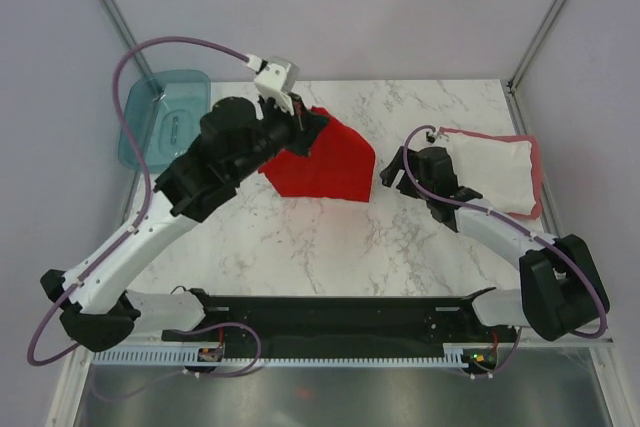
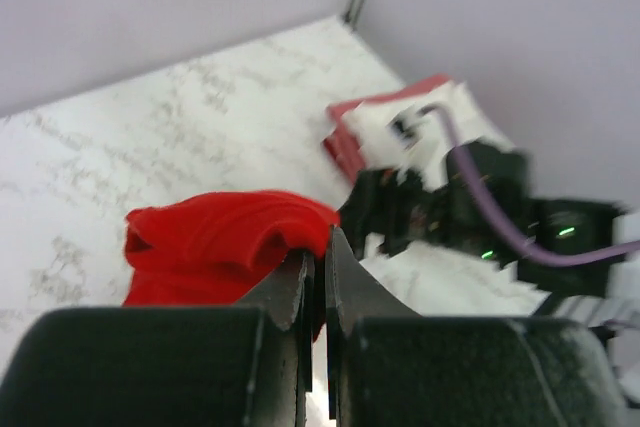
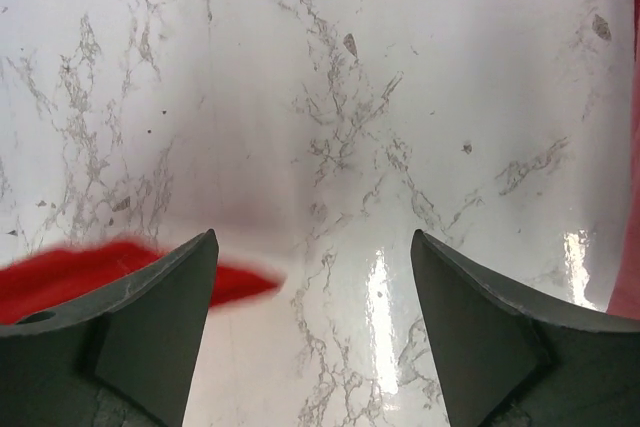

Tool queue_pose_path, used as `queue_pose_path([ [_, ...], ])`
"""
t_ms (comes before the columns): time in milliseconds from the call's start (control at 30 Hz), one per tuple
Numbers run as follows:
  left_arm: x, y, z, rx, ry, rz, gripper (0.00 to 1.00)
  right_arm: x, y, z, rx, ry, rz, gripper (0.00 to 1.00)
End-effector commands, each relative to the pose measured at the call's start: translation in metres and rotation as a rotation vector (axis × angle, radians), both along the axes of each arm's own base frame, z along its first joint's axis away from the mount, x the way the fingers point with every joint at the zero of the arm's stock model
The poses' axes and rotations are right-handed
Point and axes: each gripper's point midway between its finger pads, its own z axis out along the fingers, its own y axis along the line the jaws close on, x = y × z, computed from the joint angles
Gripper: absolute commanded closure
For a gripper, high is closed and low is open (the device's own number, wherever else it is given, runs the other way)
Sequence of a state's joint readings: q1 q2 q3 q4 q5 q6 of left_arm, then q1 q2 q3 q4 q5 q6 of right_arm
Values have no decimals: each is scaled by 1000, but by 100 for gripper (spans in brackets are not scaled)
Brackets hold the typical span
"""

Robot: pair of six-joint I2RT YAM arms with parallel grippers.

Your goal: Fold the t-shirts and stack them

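A bright red t-shirt hangs above mid-table. My left gripper is shut on it, and in the left wrist view the red cloth is pinched between the closed fingers of that gripper. At the right, a folded white t-shirt rests on a dull pinkish-red t-shirt, of which only the edges show. My right gripper hovers open between the red shirt and the pile, over bare marble. The right wrist view shows this gripper empty, with the red shirt's edge by its left finger.
A translucent teal plastic tub stands at the far left corner. Grey walls and frame posts close in the marble table on three sides. The arms' black base rail runs along the near edge.
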State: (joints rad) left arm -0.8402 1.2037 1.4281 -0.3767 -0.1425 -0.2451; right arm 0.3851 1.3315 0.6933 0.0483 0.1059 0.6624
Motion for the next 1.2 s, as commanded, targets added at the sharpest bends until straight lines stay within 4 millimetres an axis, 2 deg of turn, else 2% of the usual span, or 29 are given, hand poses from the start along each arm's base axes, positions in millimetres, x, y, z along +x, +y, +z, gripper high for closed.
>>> queue_pose_path([
  [0,-31,-8,109,-251,-82,-124,98,12,6,33,57,-96,13,13],
  [67,-42,-13,134,-302,-87,-165,98,11,2,37,60,-108,2,11],
  [100,-50,-6,165,-366,-115,-173,98,10,0,37,57,-111,-6,11],
  [133,-53,-15,172,-380,-107,-208,98,9,-2,40,59,-118,-10,11],
  [167,-62,-2,208,-445,-154,-206,98,9,-4,41,59,-122,-17,11],
  [200,-63,1,222,-474,-159,-199,98,9,-5,42,58,-125,-22,11],
  [233,-45,-7,215,-450,-131,-143,98,9,-7,44,60,-133,-30,11],
  [267,-50,13,251,-508,-194,-102,98,8,-8,44,59,-134,-33,11],
  [300,-38,18,252,-490,-208,-36,98,8,-10,45,59,-137,-37,11],
  [333,-13,27,244,-471,-205,105,98,8,-11,47,60,-140,-41,11],
  [400,19,44,226,-395,-214,294,98,7,-13,47,62,-139,-45,11],
  [433,31,45,219,-364,-214,329,98,7,-12,47,63,-139,-46,11],
  [467,56,50,195,-293,-180,392,98,7,-13,47,62,-139,-46,11],
  [533,73,61,179,-294,-117,420,98,7,-15,48,64,-141,-52,11],
  [567,86,74,168,-289,-93,456,98,7,-15,47,66,-138,-53,11],
  [667,71,93,195,-370,-139,463,98,7,-15,48,69,-139,-50,11],
  [767,40,103,233,-452,-209,398,98,6,-14,50,73,-142,-46,11],
  [833,18,107,251,-514,-230,334,98,6,-15,52,77,-146,-48,11],
  [933,-2,98,251,-550,-202,266,98,5,-17,54,79,-152,-51,11],
  [967,-6,82,241,-539,-171,226,98,5,-17,55,79,-155,-54,11],
  [1033,-13,68,238,-553,-150,182,98,5,-19,55,76,-156,-59,11],
  [1067,-15,52,229,-544,-121,147,98,5,-19,54,75,-155,-59,11],
  [1133,-18,34,228,-569,-96,101,98,5,-20,53,74,-152,-62,11],
  [1167,-19,13,223,-561,-75,66,98,5,-20,54,76,-153,-63,11],
])
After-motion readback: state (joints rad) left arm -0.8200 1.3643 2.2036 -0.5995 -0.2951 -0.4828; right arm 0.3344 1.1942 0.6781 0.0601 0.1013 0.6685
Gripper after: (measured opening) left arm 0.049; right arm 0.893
